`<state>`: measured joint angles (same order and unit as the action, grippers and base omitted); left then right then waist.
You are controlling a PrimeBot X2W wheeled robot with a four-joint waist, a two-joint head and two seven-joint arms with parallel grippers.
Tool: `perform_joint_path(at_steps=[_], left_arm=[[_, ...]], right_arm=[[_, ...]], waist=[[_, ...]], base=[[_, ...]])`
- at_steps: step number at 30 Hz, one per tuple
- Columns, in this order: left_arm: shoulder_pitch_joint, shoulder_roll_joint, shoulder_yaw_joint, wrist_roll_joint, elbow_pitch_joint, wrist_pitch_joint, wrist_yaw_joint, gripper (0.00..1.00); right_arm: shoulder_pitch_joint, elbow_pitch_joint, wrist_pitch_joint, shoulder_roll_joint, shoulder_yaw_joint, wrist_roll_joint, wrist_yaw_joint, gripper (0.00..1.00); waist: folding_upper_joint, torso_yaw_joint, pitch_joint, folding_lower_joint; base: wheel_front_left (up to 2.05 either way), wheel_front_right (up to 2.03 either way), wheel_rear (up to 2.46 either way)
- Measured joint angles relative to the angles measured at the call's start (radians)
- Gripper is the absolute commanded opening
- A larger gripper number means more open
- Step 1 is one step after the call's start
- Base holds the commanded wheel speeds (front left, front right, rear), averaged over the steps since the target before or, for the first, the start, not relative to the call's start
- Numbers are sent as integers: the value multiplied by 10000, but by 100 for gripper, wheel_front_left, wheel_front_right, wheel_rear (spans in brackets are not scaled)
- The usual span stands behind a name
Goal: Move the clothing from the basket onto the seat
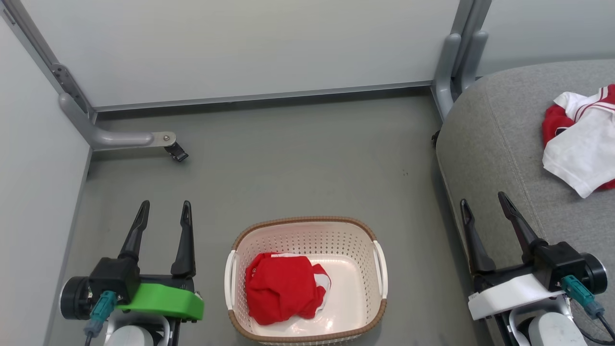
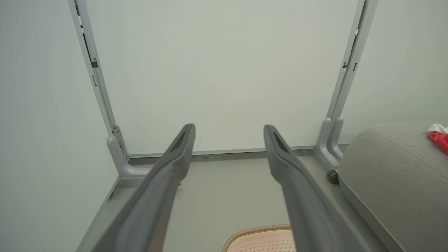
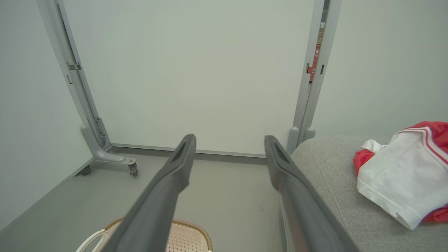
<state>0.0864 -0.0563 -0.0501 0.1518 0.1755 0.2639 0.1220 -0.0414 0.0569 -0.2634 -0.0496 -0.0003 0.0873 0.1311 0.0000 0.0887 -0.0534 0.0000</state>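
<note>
The cream basket [image 1: 358,238] with its brown rim stands on the floor at the bottom centre of the head view. A crumpled red garment [image 1: 281,287] lies in its left half. Another red and white garment [image 1: 581,142] rests on the grey seat [image 1: 495,139] at the right. My left gripper [image 1: 164,211] stands open over the floor left of the basket, holding nothing. Over the seat's left edge my right gripper [image 1: 483,202] is open too, with nothing between its fingers. The basket rim [image 2: 257,231] peeks into the left wrist view, and the seat garment [image 3: 402,178] shows in the right wrist view.
Pale partition panels [image 1: 250,43] close off the back and left. Their grey metal feet, one with a caster [image 1: 175,151], rest on the floor at back left, and a post [image 1: 454,67] stands by the seat's corner. Grey floor [image 1: 298,163] stretches between panels and basket.
</note>
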Motion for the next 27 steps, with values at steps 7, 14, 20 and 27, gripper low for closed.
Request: perform_joint_path(at_steps=[7, 14, 20, 27], left_arm=[[356, -79, -205, -173, 334, 0, 23, 100], [1406, -593, -1302, -33, 1321, -2, 67, 100], [2334, -1133, -2284, 353, 2422, 0, 69, 100], [3430, -1526, -3436, 500, 3501, 0, 69, 100]], right_arm=[[-131, 35, -2, 2, 31, 6, 0, 100], [-543, 29, 0, 4, 151, -77, -2, 100], [-961, -4, -2, 6, 384, -77, 0, 100], [-1665, -136, 0, 2, 629, -79, 0, 100]], waist=[[0, -105, -214, 0], [0, -369, -535, 0], [0, -762, -893, 0], [0, -1257, -1582, 0]], base=[[0, 0, 0], [0, 0, 0], [0, 0, 0], [0, 0, 0]])
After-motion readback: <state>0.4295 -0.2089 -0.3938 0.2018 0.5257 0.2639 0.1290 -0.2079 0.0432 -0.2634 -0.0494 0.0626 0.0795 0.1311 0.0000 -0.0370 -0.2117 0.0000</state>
